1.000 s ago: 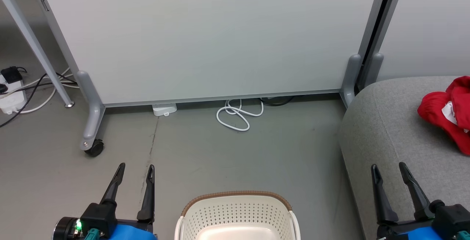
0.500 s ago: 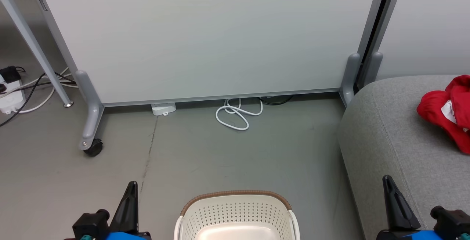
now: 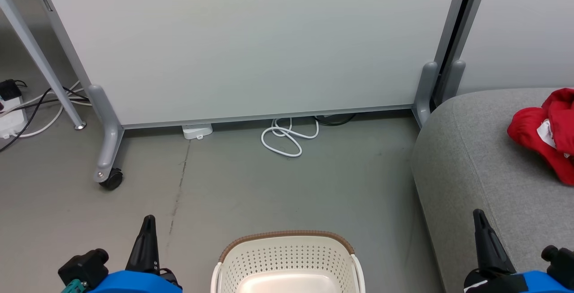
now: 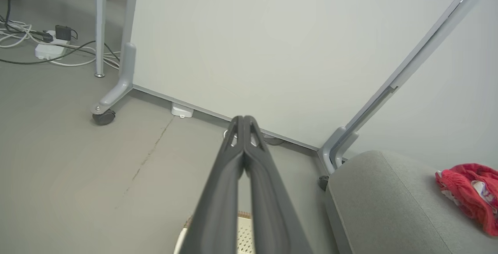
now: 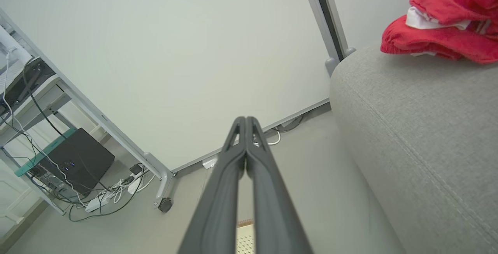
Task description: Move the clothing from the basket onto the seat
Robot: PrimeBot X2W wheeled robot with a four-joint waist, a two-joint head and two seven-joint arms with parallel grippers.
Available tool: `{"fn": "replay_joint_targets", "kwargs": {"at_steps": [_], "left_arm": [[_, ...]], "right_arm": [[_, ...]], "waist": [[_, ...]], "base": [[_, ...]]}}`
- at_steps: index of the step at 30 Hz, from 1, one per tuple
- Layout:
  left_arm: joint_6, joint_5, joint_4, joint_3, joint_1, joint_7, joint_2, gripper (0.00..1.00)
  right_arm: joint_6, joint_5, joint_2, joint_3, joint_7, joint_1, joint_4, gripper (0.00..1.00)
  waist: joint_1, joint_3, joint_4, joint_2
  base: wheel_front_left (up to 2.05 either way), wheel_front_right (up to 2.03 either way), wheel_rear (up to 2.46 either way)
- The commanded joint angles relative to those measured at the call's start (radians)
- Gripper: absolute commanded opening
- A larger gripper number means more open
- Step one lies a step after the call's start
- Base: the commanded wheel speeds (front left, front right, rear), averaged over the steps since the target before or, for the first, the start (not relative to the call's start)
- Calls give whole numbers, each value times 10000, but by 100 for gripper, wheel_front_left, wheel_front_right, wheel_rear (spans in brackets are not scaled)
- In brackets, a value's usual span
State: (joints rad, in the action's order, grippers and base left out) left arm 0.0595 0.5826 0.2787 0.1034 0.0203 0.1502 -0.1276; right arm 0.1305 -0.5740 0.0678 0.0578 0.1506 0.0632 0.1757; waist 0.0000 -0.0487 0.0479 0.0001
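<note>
The clothing (image 3: 545,136) is lying bunched on the seat (image 3: 471,172), apart from the basket (image 3: 287,257). We are judging it soft and light, best pinched at a raised fold. Our left fingers (image 3: 144,248) and right fingers (image 3: 489,243) are pressing together, empty.

On seat (image 3: 471,172), clothing (image 3: 527,127) (basket (image 3: 287,257) leftward).

Bright, even, soft-shadowed light; sharp frames, with wide-angle bending in wrist views.
</note>
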Motion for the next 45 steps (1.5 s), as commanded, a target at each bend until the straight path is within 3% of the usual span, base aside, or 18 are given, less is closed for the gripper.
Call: {"fn": "replay_joint_targets", "kwargs": {"at_steps": [1,45], "left_arm": [[54,308,-170,-142,-354,-56,-24,0],[426,5791,-285,-1280,-923,-1491,415,0]], "right_arm": [[1,-342,-1,50,-53,-343,-94,0],[3,-5861,-99,343,-1497,-1142,331,0]], "waist": [[0,5,-4,-1],[0,228,-210,-1]], "base": [[0,0,0],[0,0,0]]}}
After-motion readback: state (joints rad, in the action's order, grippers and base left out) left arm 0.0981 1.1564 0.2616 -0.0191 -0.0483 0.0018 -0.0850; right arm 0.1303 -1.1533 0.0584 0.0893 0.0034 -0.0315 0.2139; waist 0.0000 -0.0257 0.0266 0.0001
